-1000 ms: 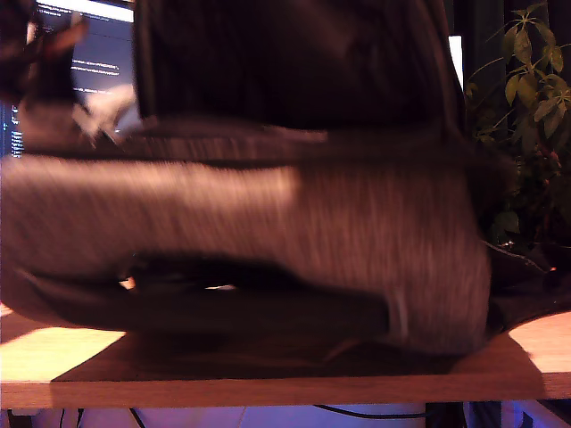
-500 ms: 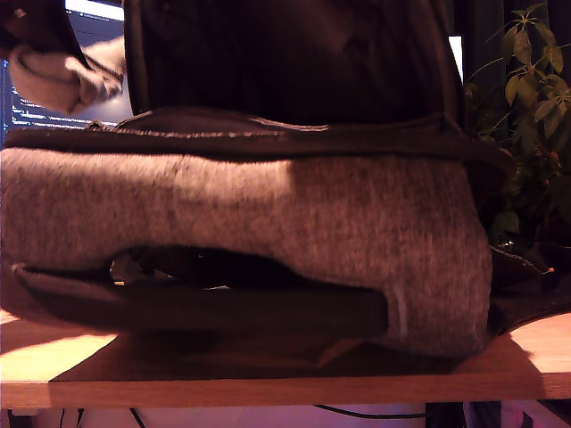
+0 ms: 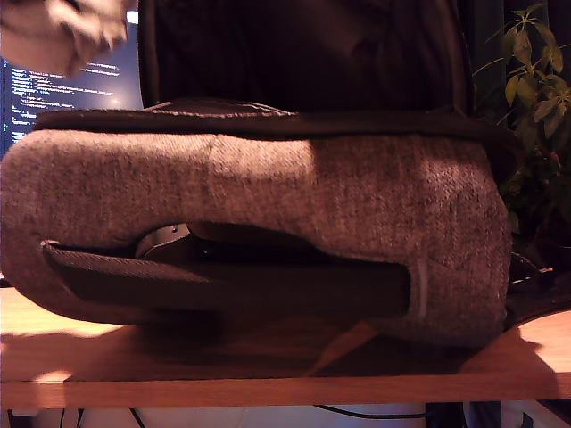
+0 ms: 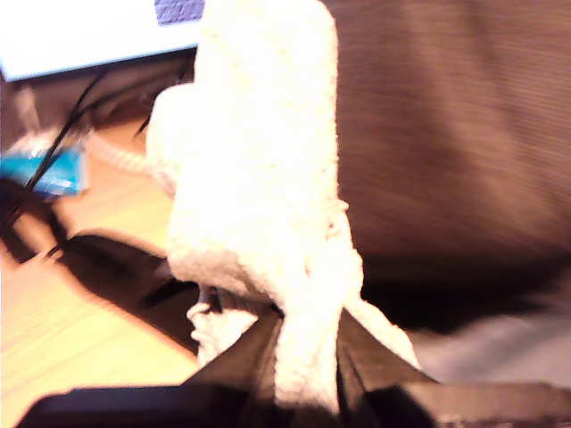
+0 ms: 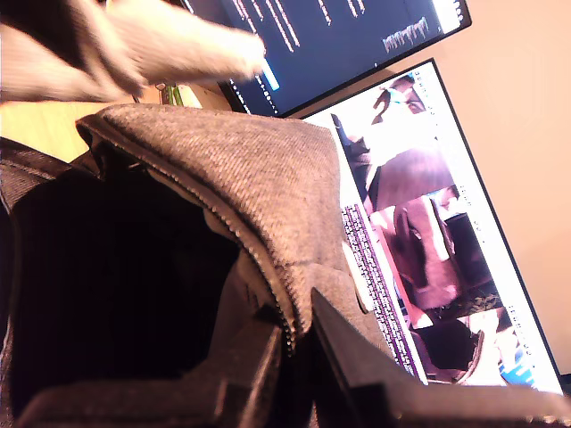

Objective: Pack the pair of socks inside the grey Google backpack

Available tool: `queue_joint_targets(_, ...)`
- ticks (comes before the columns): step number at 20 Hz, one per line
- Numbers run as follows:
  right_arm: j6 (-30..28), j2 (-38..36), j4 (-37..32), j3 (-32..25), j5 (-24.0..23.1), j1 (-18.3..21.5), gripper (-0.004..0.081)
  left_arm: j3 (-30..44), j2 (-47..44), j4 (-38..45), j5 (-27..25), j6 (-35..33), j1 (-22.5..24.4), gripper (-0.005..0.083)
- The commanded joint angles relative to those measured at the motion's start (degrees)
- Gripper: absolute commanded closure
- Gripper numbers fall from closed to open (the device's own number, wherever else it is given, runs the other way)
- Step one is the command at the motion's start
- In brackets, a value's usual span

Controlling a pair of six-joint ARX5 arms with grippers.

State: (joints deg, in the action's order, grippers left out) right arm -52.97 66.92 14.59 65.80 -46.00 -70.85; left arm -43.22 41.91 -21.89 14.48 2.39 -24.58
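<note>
Here the pair of socks (image 4: 259, 187) is pinched between the dark jaws of the first gripper (image 4: 303, 374), which are pressed onto the pale knit bundle. In the exterior view the socks (image 3: 67, 31) hang blurred in the upper corner at that view's left, above and apart from the grey Google backpack (image 3: 357, 196), which lies on a wooden table (image 3: 268, 379) and fills most of the frame.

The second gripper (image 5: 294, 357) is clamped on the backpack's zip edge (image 5: 268, 285), its jaws pressed together on the fabric, holding the flap up so the dark inside (image 5: 116, 285) gapes open. In that wrist view the socks (image 5: 134, 49) show as a pale blur beyond the opening's rim.

By the look of it, the task is partly done: the socks are lifted and the bag is held open, but the socks are not yet inside. Lowering and releasing them remain.

Neither arm can be made out in the exterior view, and the opening is hidden there. A monitor (image 5: 428, 259) stands behind; its content is unreadable.
</note>
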Motion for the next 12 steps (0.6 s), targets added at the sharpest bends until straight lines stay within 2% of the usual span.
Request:
queue_joint_targets(1, 0.0, -1.3, -1.4, 1.8, -0.4, 0.6, 0.0781, 2.0, -2.8, 1.2, 0.1, 0.3, -2.6, 0.0795)
queue_joint_targets(4, 0.1, -1.3, -1.4, 1.8, -0.2, 0.6, 0.0781, 2.7, -4.5, 1.2, -0.4, 0.2, -8.7, 0.0795)
queue_joint_targets(8, 0.3, -1.3, -1.5, 1.8, 0.5, 0.6, 0.0781, 2.7, -3.2, 1.6, -3.7, 0.2, -16.2, 0.0795)
queue_joint_targets(12, 0.5, -1.3, -1.5, 1.8, 0.6, 0.6, 0.0781, 2.7, 1.1, 3.7, -5.2, 0.0, -20.4, 0.0795)
